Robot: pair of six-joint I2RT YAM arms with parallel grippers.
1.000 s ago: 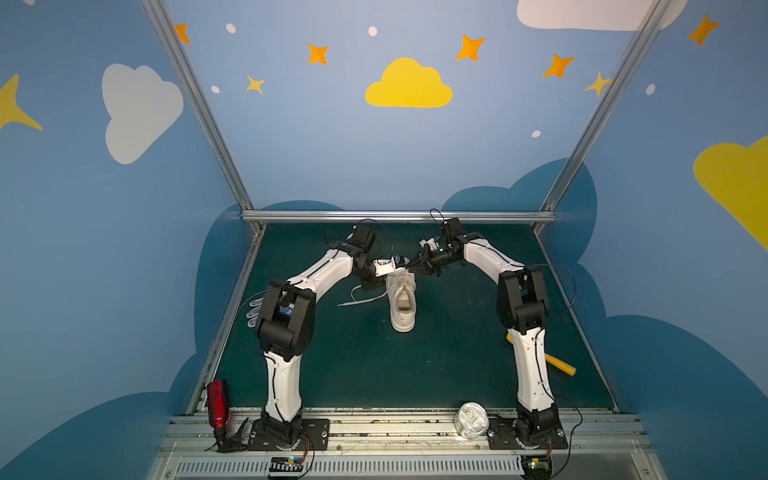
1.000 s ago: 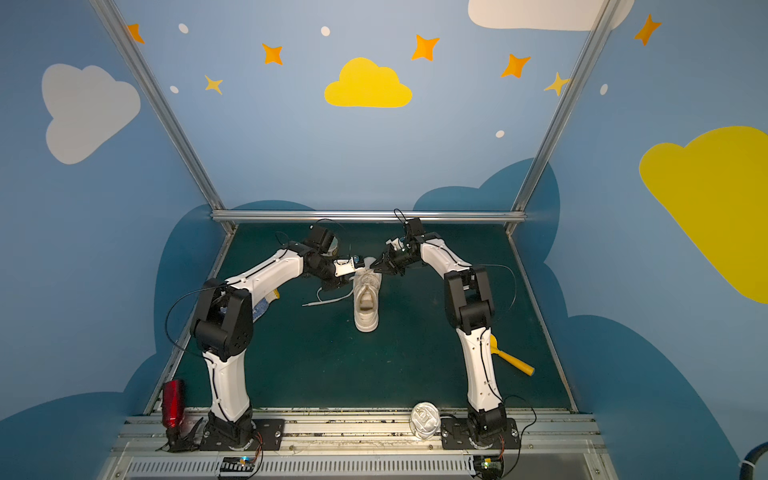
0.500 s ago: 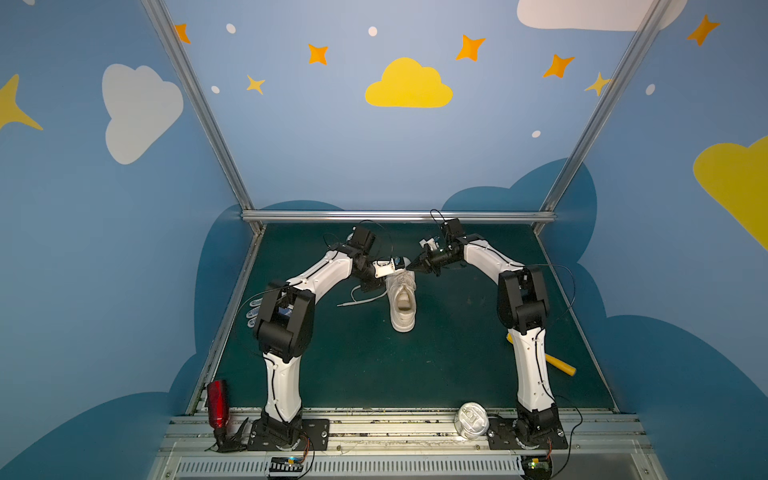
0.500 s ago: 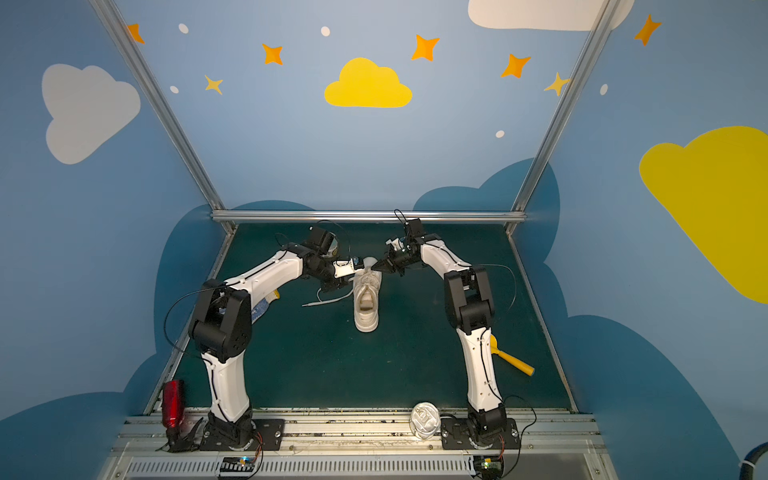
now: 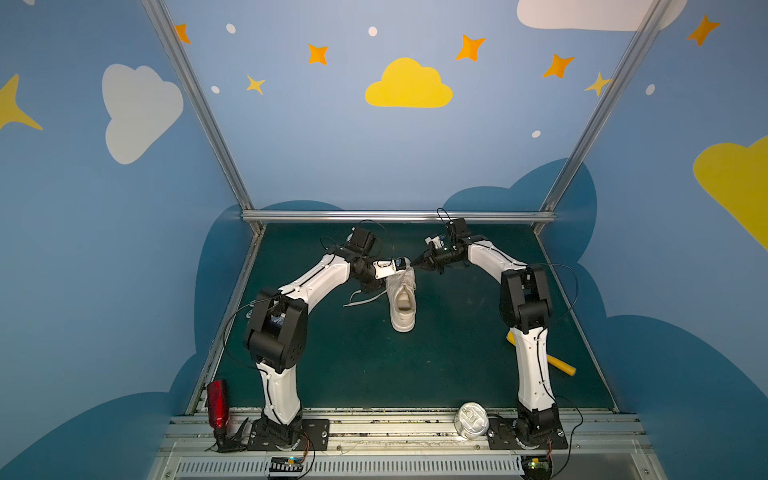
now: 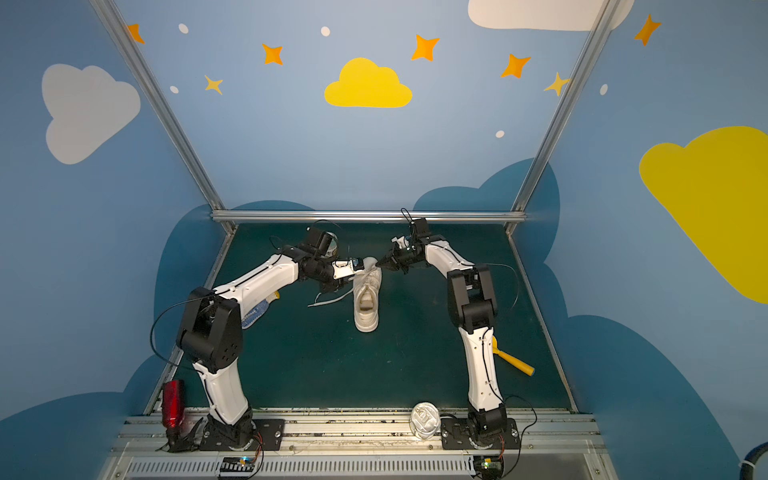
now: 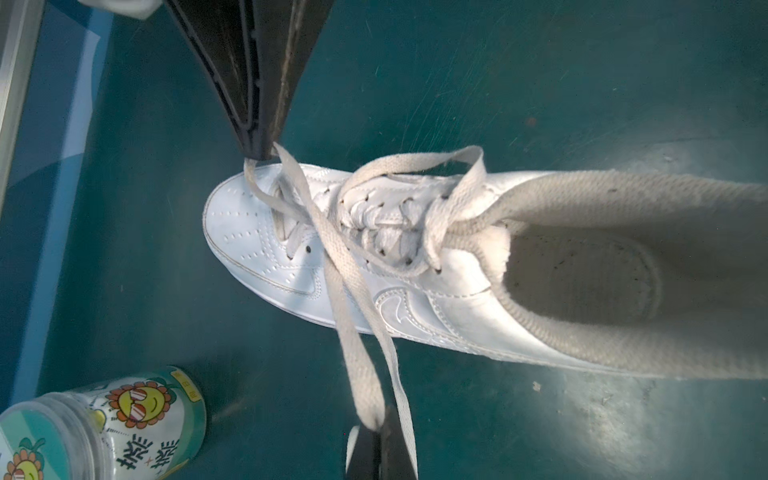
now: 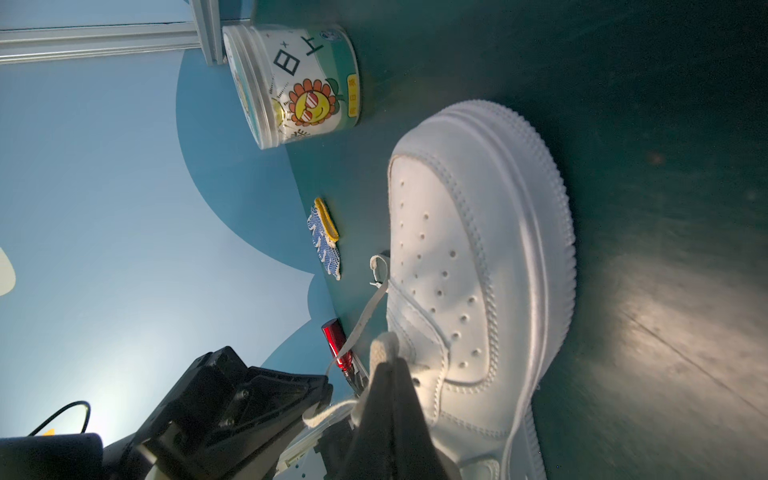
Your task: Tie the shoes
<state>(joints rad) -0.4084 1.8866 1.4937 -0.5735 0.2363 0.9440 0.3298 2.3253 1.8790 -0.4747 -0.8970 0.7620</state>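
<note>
- A white low-top sneaker point(image 5: 402, 309) stands on its sole near the centre of the frame in both top views. It sits on the green mat point(image 5: 374, 374) with its toe toward the back rail higher in the frame and its heel toward the lower edge.
- Two white arms arch in from lower left and lower right and meet over the toe, just below the middle of the frame.
- The left gripper point(image 7: 380, 451), seen in the left wrist view, is clamped tight on the flat white laces point(image 7: 345, 291). One strand runs from the eyelets across the side of the shoe into its fingers, and a second strand passes alongside.
- The right gripper point(image 8: 388, 368) is pinched closed on a fold of lace, which bulges out of its tip beside the toe cap.
- Between the two grips the laces lie slack and crossed over the tongue.
- A loose lace end point(image 5: 359, 298) trails on the mat just left of the sneaker in both top views.
- A printed tub point(image 8: 295, 83) with a sunflower face sits on the mat near the toe.
- A dotted glove point(image 6: 255, 313) lies at the mat's left edge, partly behind the left arm.
- A red bottle point(image 5: 217, 401) is at lower left, and a yellow tool point(image 5: 559, 365) lies at lower right behind the right arm.
</note>
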